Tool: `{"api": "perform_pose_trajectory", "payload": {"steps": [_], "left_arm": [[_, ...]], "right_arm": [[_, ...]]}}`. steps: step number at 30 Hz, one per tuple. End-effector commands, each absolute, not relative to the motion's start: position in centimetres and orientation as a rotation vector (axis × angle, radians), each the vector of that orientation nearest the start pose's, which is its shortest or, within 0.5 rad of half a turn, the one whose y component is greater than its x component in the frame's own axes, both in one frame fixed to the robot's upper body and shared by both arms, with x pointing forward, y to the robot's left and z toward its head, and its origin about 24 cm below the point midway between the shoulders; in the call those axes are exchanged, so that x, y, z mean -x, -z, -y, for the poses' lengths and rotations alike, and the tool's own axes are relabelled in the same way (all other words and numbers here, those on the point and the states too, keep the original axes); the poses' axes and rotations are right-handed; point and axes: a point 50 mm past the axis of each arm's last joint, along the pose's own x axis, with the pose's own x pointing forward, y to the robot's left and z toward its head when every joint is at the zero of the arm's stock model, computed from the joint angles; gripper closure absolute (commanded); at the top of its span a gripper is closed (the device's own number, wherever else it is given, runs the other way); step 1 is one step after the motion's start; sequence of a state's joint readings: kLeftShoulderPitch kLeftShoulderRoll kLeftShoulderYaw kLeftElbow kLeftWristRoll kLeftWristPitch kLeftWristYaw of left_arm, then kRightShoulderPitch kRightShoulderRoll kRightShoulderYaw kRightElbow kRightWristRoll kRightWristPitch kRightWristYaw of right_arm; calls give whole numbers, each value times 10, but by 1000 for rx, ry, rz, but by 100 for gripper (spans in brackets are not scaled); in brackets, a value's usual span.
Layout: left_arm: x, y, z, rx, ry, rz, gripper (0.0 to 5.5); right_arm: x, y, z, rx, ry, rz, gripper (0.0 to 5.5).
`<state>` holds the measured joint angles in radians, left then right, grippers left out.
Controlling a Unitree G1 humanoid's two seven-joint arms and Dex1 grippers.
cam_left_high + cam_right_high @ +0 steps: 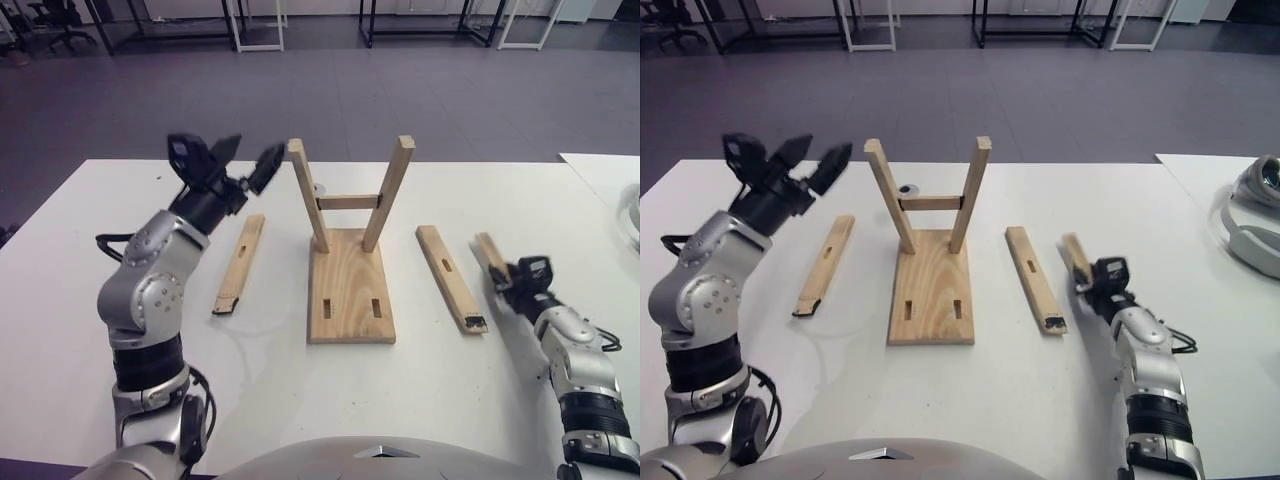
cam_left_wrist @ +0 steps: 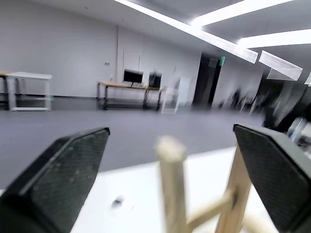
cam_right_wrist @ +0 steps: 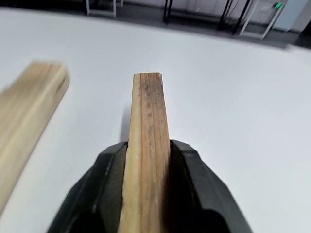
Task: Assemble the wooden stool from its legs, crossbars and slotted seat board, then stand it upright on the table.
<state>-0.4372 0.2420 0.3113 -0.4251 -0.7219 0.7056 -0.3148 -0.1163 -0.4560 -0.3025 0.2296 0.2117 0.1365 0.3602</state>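
So the stool is about half built: the pale slotted wooden seat board [image 1: 350, 290] lies flat in the middle of the white tabletop [image 1: 450, 400], with two light wooden legs [image 1: 308, 195] standing up out of its far end, splayed apart and joined by a short wooden crossbar [image 1: 349, 202]. The two slots [image 1: 328, 308] at the near end have nothing in them. One loose flat wooden leg [image 1: 240, 262] lies just left of the board, another loose wooden leg [image 1: 450, 264] just right of it. The right pincer [image 1: 1095, 280] sits low over the tabletop further right, pinching the near end of a second short wooden crossbar [image 3: 148, 121], with the far end pointing away from the robot. The left pincer [image 1: 247, 158] is up in the air with its fingers spread, holding nothing, close to the top of the left standing leg. Looks like the step in hand is the second leg pair. Next move probably calls for handing that crossbar over to the left pincer, so the left pincer needs to stay up and take it, and later the alignment in a loose leg's slot has to be pretty square or it'll jam.
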Motion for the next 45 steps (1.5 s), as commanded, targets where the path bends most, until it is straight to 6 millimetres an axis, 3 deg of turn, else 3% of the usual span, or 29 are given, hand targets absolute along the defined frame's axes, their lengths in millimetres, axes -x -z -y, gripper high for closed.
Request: {"api": "perform_pose_trajectory", "payload": {"steps": [1, 4, 6, 8, 12, 23, 29, 32, 35, 38, 41, 43, 45], "left_arm": [[-269, -262, -136, 555, 825, 370, 80], [-270, -283, -118, 695, 956, 375, 80], [-274, -290, -112, 726, 991, 366, 80], [-276, -291, -108, 732, 1022, 352, 112], [-274, -286, -102, 747, 1043, 330, 192], [-276, -285, -102, 775, 1015, 326, 392], [-274, -275, -103, 762, 987, 299, 498], [-276, -271, -109, 757, 934, 298, 507], [-276, -265, -125, 716, 859, 303, 509], [-279, -255, -173, 657, 672, 317, 509], [-279, -245, -221, 574, 512, 315, 510], [-286, -223, -240, 531, 436, 264, 510], [-300, -175, -249, 425, 358, 126, 510]], "right_arm": [[-291, -163, 260, 280, -128, 239, 417], [-290, -224, 191, 387, -389, 516, 417], [-277, -245, 149, 388, -566, 649, 418], [-270, -253, 127, 369, -651, 708, 418], [-269, -254, 103, 364, -692, 743, 418], [-267, -247, 89, 405, -741, 763, 418], [-264, -252, 88, 364, -733, 780, 418], [-262, -251, 86, 354, -747, 771, 418], [-261, -242, 89, 340, -736, 717, 341], [-268, -224, 128, 322, -574, 575, 290], [-269, -210, 191, 197, -253, 458, 227], [-268, -193, 220, 131, -104, 384, 224], [-281, -156, 235, 121, -29, 237, 224]]}}
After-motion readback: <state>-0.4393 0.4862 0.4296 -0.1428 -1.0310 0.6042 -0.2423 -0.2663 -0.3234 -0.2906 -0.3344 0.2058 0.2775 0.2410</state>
